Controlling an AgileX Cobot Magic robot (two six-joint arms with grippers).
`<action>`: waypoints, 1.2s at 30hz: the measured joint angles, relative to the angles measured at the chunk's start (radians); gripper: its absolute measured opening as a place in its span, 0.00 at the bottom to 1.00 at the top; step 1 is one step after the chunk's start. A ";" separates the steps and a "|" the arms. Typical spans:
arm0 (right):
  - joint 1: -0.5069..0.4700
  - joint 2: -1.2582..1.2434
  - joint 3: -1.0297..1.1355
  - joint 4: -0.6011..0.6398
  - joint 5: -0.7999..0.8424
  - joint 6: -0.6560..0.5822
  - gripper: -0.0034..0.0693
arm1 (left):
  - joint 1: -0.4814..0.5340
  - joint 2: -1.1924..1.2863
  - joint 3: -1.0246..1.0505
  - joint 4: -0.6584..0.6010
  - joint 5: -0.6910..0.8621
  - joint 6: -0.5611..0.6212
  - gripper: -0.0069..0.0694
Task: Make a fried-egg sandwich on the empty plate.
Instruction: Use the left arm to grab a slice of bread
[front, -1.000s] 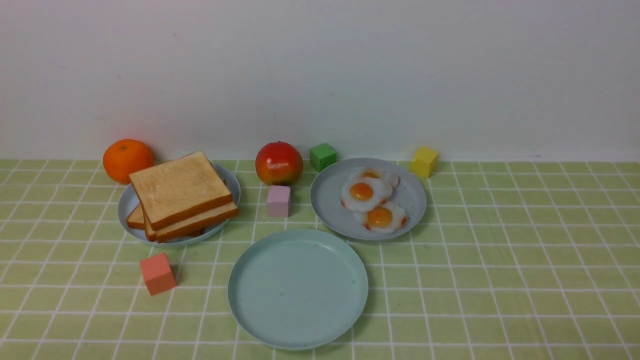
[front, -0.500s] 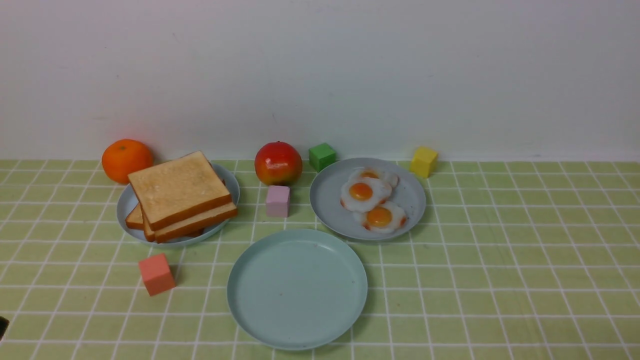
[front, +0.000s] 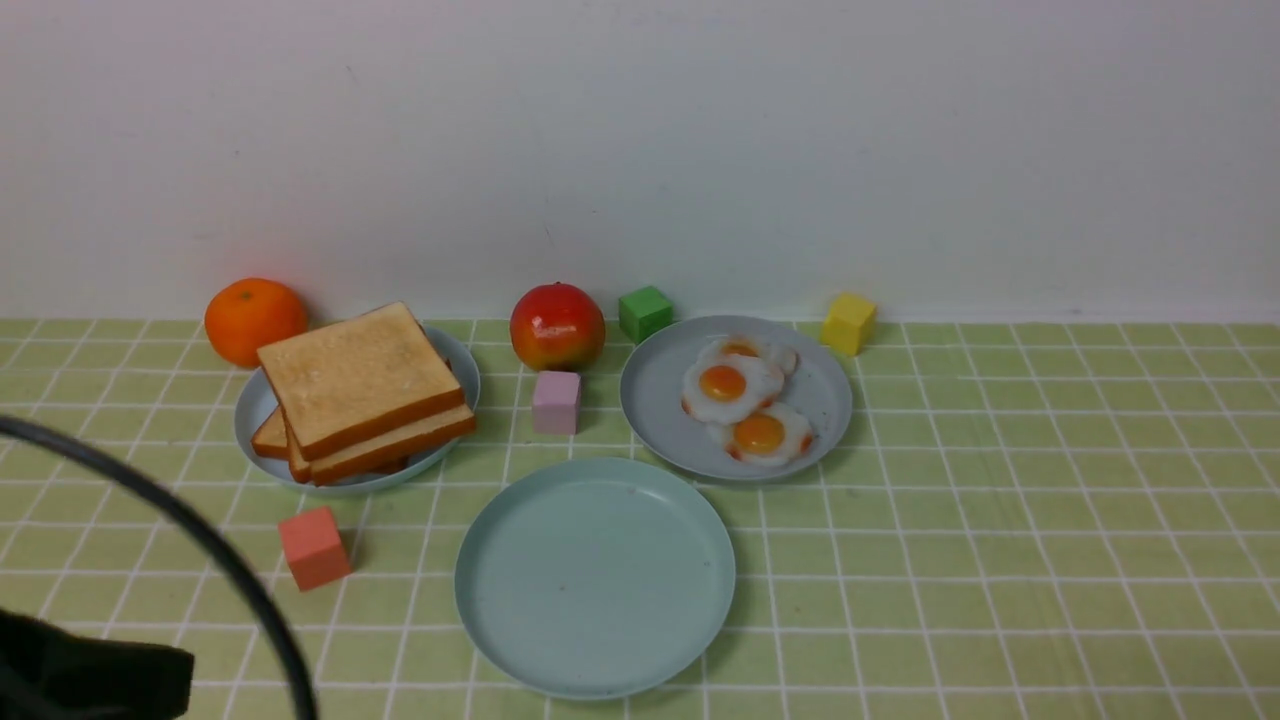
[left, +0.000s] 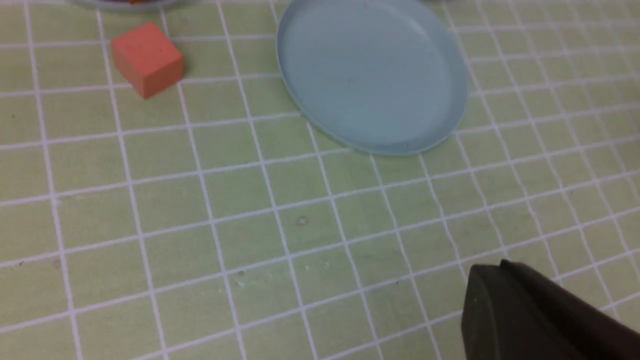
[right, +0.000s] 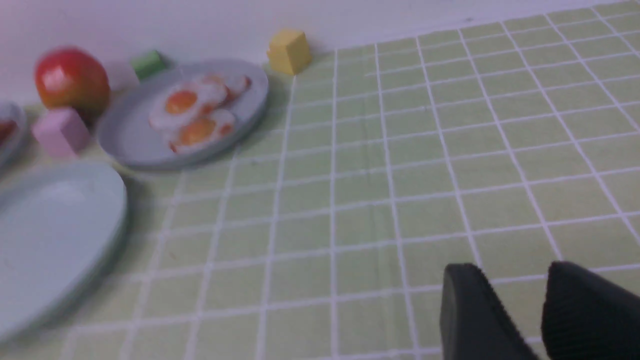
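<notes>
The top toast slice (front: 360, 380) lies ahead of the clenched left end effector (left: 500, 270) — the nearer arm — its long axis running crosswise.

Mint plate (front: 595, 580) before bread (front: 360, 380) and eggs (front: 738, 390)
</notes>
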 joint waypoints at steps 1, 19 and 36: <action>0.000 0.000 0.000 0.059 -0.040 0.026 0.38 | -0.008 0.034 -0.012 0.001 -0.005 0.003 0.07; 0.041 0.331 -0.617 0.154 0.512 -0.174 0.10 | -0.017 0.474 -0.195 0.078 -0.150 0.177 0.07; 0.395 0.581 -1.053 0.016 0.783 -0.311 0.05 | 0.080 1.133 -0.735 0.269 -0.015 0.360 0.07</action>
